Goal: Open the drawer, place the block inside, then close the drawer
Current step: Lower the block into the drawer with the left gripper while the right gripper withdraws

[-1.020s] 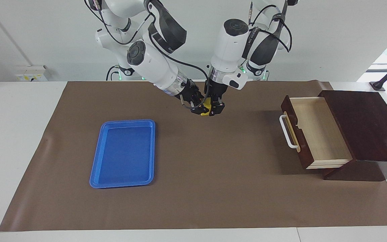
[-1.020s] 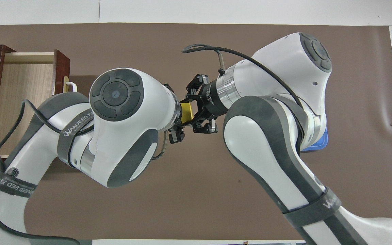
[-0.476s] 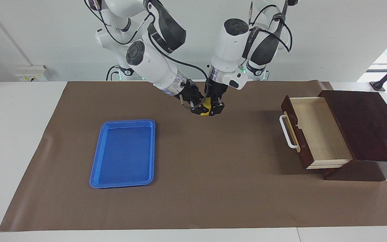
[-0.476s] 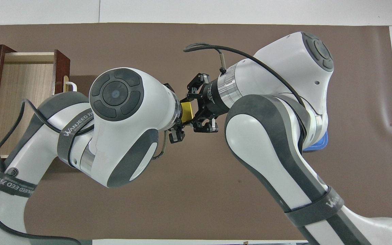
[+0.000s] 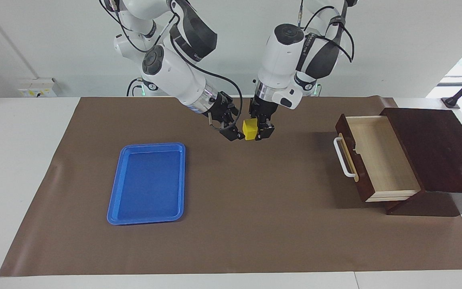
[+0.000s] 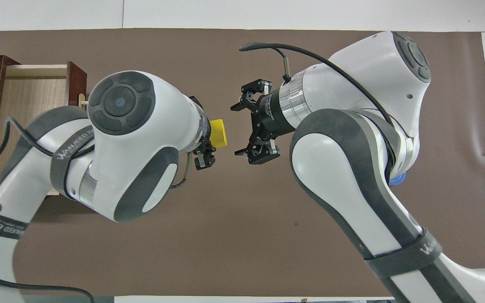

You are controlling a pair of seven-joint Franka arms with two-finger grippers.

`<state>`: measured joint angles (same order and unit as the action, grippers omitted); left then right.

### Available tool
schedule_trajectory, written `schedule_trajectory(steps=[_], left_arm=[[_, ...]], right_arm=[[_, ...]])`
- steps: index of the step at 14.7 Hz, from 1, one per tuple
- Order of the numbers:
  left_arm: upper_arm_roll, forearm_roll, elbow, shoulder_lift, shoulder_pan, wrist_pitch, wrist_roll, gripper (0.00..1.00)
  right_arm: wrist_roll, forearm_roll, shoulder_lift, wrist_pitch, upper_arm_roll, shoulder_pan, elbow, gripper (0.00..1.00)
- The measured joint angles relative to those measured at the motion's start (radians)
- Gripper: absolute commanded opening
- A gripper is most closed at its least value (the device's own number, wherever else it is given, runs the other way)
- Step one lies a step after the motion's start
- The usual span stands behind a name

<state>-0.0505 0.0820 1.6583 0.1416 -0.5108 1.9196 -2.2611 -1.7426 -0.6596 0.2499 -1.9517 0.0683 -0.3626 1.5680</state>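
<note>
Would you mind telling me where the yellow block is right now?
The block is up in the air, held by the left gripper over the bare mat mid-table, between the tray and the open drawer; the open right gripper is just beside it.

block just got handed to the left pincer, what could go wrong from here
1. The left pincer holds the block in mid-air over the mat; a shallow grip could drop it short of the drawer.
2. The open right pincer is close beside it and could knock it while withdrawing.

The small yellow block [image 5: 250, 129] hangs above the brown mat at upper centre of the facing view, tilted slightly. The dark wooden drawer [image 5: 375, 158] stands pulled open at the right edge, its pale interior bare.
</note>
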Motion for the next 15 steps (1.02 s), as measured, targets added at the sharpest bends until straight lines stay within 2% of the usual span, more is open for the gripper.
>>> schedule_trajectory(steps=[4,10,12,15], left_arm=[[0.01,0.0,-0.004,-0.046,0.253,-0.116,0.357,0.0],[0.013,0.001,0.039,-0.054,0.591,-0.111,0.782,0.0],[0.013,0.002,0.094,-0.056,0.641,-0.061,0.833,0.0],[0.008,0.002,0.214,-0.057,0.648,0.047,0.837,0.0]], right_arm=[[0.002,0.0,-0.008,0.032,-0.002,0.078,-0.014,1.0],[0.134,0.032,-0.024,0.126,-0.006,0.2,-0.044,1.0],[0.207,0.074,-0.031,0.158,-0.006,0.22,-0.045,1.0],[0.399,0.147,-0.047,0.24,-0.007,0.265,-0.048,1.0]])
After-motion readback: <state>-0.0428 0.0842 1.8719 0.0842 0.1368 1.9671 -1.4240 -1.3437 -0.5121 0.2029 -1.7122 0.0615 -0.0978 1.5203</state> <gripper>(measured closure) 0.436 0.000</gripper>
